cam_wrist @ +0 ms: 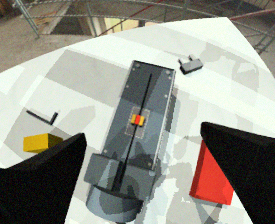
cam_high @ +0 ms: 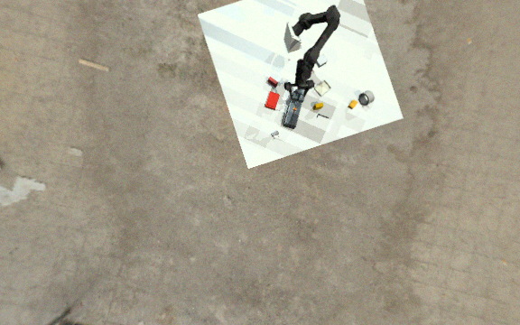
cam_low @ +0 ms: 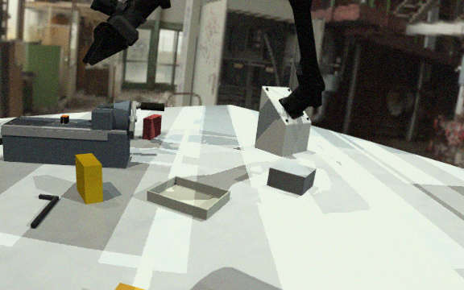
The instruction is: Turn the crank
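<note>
The machine [cam_low: 63, 138] [cam_wrist: 137, 129] [cam_high: 292, 113] is a long dark grey block with a slide track on top and a round housing at one end. A black crank handle [cam_low: 151, 106] sticks out sideways from that housing. The red-orange pointer [cam_low: 64, 118] [cam_wrist: 137, 117] sits about midway along the track. The brass marks beside it are too small to judge. My gripper [cam_low: 92, 56] [cam_wrist: 144, 133] [cam_high: 297, 90] is open and empty. It hangs well above the housing end of the machine, clear of the handle.
A red block [cam_low: 151, 126] [cam_wrist: 213, 175] lies beside the crank end. A yellow block [cam_low: 89, 178] [cam_wrist: 41, 143], a black L-shaped key [cam_low: 44, 209] [cam_wrist: 43, 117], a shallow tray [cam_low: 188, 197], a grey block [cam_low: 291, 179] and the arm's wedge base [cam_low: 276, 129] stand nearby.
</note>
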